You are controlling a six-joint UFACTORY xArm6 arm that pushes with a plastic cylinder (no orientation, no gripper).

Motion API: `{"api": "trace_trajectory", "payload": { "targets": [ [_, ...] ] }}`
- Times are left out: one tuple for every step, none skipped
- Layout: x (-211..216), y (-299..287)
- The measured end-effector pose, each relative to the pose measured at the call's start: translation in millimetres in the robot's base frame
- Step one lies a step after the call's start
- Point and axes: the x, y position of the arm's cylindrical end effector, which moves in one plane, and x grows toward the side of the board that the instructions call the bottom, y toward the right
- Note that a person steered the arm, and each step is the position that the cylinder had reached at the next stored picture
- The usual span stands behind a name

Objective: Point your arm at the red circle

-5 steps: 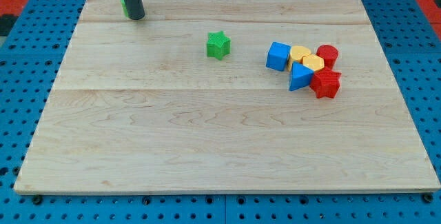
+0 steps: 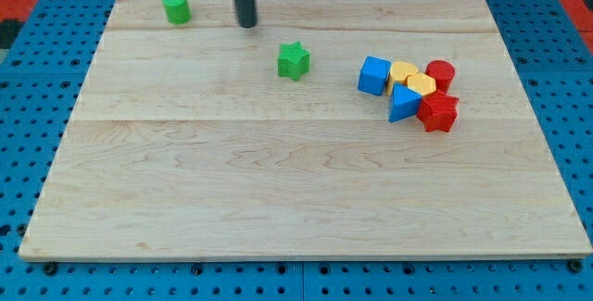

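Observation:
The red circle is a short red cylinder at the right end of a tight cluster on the view's right. My tip stands near the view's top, left of centre, far to the left of the red circle. It is up and to the left of the green star and to the right of the green cylinder. It touches no block.
The cluster also holds a blue cube, two yellow blocks, a blue triangle and a red star. The wooden board lies on a blue pegboard.
My tip has moved right along the top of the board, away from the green cylinder, which now shows in full. No block has moved.

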Motion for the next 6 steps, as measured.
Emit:
{"api": "trace_trajectory", "payload": {
  "targets": [
    [2.6,79.1],
    [6.0,188.2],
    [59.8,272.3],
    [109.8,274.9],
    [136.0,251.1],
    [145.7,214.4]
  ]
}}
